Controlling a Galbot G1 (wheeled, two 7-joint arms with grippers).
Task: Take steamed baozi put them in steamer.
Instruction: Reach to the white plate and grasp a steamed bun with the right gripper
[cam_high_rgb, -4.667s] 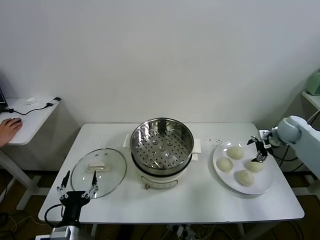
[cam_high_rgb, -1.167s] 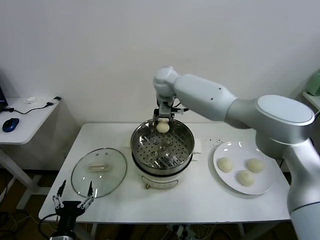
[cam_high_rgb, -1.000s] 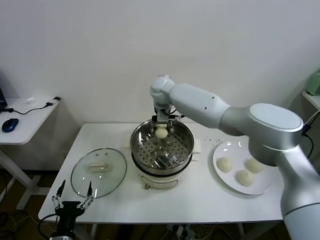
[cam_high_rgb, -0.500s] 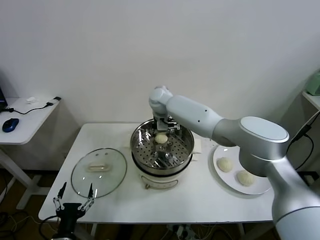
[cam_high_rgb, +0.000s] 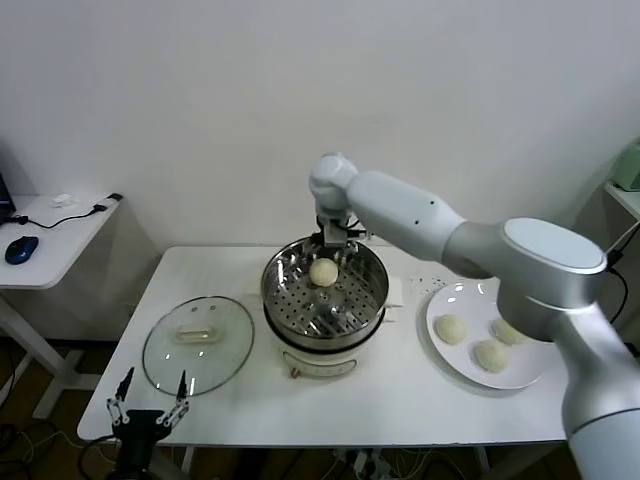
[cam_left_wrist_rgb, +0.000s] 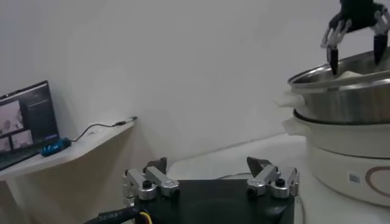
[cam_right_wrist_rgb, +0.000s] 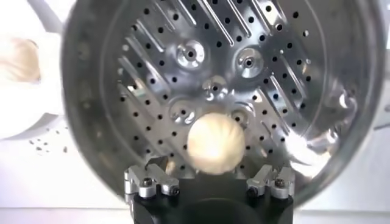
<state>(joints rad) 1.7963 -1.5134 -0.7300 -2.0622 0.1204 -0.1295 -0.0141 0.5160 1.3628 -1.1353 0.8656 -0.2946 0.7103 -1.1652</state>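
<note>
One steamed baozi (cam_high_rgb: 322, 271) lies free on the perforated tray at the back of the steamer (cam_high_rgb: 362, 300). My right gripper (cam_high_rgb: 333, 247) hangs just above it, open and empty. In the right wrist view the baozi (cam_right_wrist_rgb: 215, 143) sits between the spread fingers without touching them, on the steamer tray (cam_right_wrist_rgb: 274, 91). Three more baozi (cam_high_rgb: 450, 329) (cam_high_rgb: 490, 355) (cam_high_rgb: 508, 330) rest on the white plate (cam_high_rgb: 527, 377) at the right. My left gripper (cam_high_rgb: 148, 411) is parked open at the table's front left; its own view shows it (cam_left_wrist_rgb: 207, 178) empty, with the steamer (cam_left_wrist_rgb: 341, 97) and the right gripper (cam_left_wrist_rgb: 354, 58) farther off.
A round glass lid (cam_high_rgb: 197, 343) lies flat on the table to the left of the steamer. A side desk (cam_high_rgb: 50, 235) with a mouse and cable stands at the far left. The wall is close behind the steamer.
My right gripper carried a baozi from the plate over the steamer, lowered it to the tray, opened, and has now risen slightly. The baozi stays on the tray. The left arm stays parked.
</note>
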